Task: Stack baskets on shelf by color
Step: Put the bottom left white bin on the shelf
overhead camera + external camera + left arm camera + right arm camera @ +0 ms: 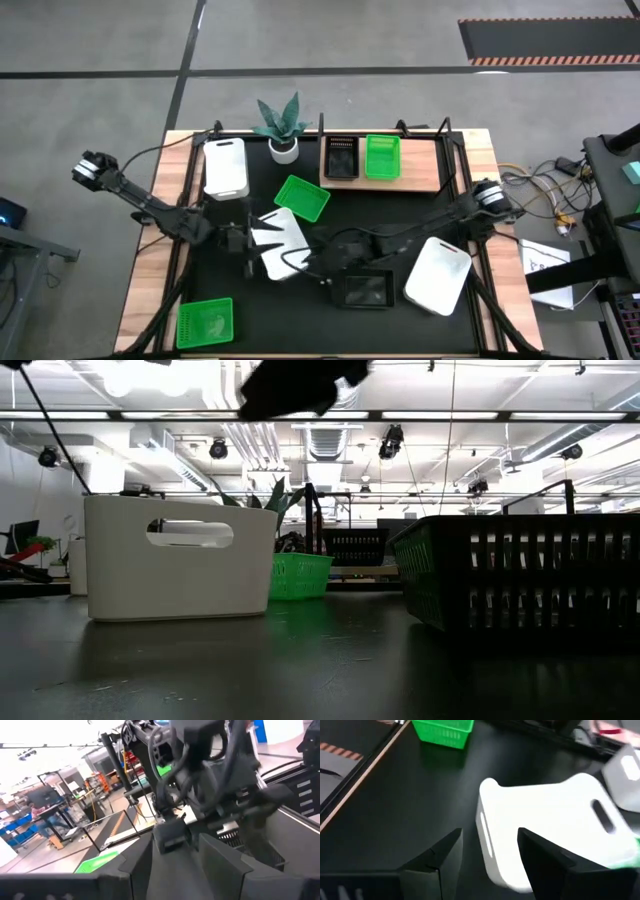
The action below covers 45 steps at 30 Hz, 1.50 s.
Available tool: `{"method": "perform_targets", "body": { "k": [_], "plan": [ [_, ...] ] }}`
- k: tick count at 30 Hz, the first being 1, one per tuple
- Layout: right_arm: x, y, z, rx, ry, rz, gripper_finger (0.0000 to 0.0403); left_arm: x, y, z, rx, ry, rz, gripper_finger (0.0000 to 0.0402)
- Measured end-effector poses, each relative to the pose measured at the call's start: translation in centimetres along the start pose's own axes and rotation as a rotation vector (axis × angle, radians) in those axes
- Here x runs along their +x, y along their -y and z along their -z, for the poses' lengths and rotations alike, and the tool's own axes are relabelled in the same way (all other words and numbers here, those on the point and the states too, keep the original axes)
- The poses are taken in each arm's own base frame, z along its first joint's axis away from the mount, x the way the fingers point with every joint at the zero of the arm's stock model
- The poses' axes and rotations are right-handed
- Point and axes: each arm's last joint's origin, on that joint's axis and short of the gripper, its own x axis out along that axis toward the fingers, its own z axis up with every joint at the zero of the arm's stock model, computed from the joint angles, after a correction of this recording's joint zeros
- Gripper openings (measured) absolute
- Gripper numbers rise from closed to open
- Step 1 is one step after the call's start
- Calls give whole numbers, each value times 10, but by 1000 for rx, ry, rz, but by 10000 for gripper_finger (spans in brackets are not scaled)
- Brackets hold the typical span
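Closest to the low camera is a black basket (520, 585), with a white basket (277, 243) left of it at table centre. Both grippers hang there, left gripper (170, 870) and right gripper (487, 865), fingers spread, holding nothing. Farther back a green basket (302, 197) lies loose, and the shelf (420, 172) carries one black and one green.
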Motion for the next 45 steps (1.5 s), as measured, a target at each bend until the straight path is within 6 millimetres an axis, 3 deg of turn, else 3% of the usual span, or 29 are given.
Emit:
{"method": "perform_targets", "body": {
  "k": [8,18,22,27,32,35,40,45],
  "plan": [
    [42,28,5,35,-18,-123,183,-8,0,14,-11,-1,1,145],
    [81,43,37,73,-96,-235,175,-9,-1,12,-36,15,-6,145],
    [84,42,41,43,-101,-237,126,-8,0,13,-32,8,-3,145],
    [82,40,38,21,-97,-242,23,-8,1,13,-45,7,-2,145],
    [63,31,22,-34,-51,-254,9,-8,0,13,-57,9,-3,145],
    [41,26,9,-67,-45,-266,9,-8,-1,11,-73,33,-12,145],
    [-13,18,-12,-105,-51,-268,9,-10,-3,3,-118,105,-27,145],
    [-74,10,-25,-148,-96,-141,9,-11,-4,1,-133,124,-33,145]
  ]
}}
